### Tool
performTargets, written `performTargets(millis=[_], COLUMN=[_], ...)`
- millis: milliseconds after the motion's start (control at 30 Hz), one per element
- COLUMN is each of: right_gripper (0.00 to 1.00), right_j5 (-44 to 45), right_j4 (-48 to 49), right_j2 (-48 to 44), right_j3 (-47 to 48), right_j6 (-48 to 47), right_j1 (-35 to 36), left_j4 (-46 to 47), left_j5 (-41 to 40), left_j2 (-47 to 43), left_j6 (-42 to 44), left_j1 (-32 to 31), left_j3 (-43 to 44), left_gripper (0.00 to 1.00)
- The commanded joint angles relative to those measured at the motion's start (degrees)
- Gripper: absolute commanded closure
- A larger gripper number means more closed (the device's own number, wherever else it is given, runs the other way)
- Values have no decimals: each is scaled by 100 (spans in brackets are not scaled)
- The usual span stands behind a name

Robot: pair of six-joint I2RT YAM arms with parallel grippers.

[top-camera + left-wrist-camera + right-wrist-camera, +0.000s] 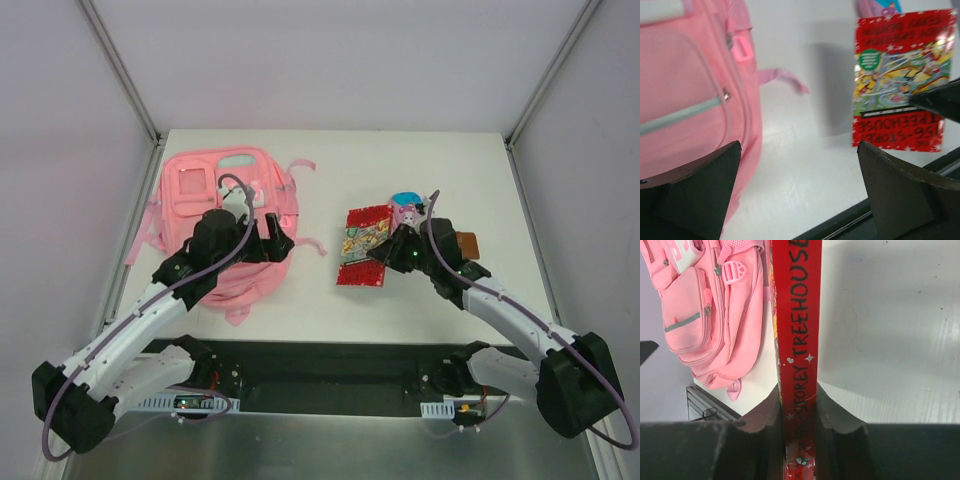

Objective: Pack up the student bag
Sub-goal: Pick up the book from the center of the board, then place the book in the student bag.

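Above the counter (430,160), by the top camera: find the student bag (195,185) lying flat on the left side, front pockets up, straps trailing right. See the left fingers (272,238) poised over its lower front, well above the fabric. Likely placed there to catch a zip or flap when something comes over, though cannot tell whether any compartment is open. Find a red book (358,235) well apart on the right, gripped at its right edge by the right fingers (392,250). Note a small pink pencil case (407,208) just behind the book and a brown item (467,243) half hidden by the arm.

Through the left wrist camera: see both fingers spread wide, one over the bag's edge, the other over bare counter, with nothing between them and no visible contact. Read the book's cover beyond, face-on and upside down, so judge it tipped up rather than flat.

Through the right wrist camera: see the fingers pressed against both covers, pinching the book with its spine toward the lens. Makes sense as a carrying hold: thin, rigid, easy to slide edge-first into a bag mouth. Spot the bag past the spine, up left, apart from the book.
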Motion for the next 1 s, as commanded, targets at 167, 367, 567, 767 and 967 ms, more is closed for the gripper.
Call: performTargets(millis=[167,367,567,767,967], right_gripper=[99,99,99,99,99], right_j5=[-409,-383,-418,-427,-550], right_j4=[-93,-111,-129,-129,-120], right_j2=[-168,-177,-238,-282,-151], right_j3=[532,612,542,445,576], right_j6=[-261,-226,-174,-121,-174], right_j1=[-1,-10,-10,-10,-19], left_j4=[-1854,-2532,-2489,-2462,-2384], left_j5=[-405,-878,-1292,-949,-931], left_j2=[-468,700,1237,1509,2168], left_j6=[1549,2597,3476,3687,3573], left_j1=[24,24,24,24,24], left_j3=[258,1075,1446,1420,1323], left_gripper=[1,3,2,6,18])
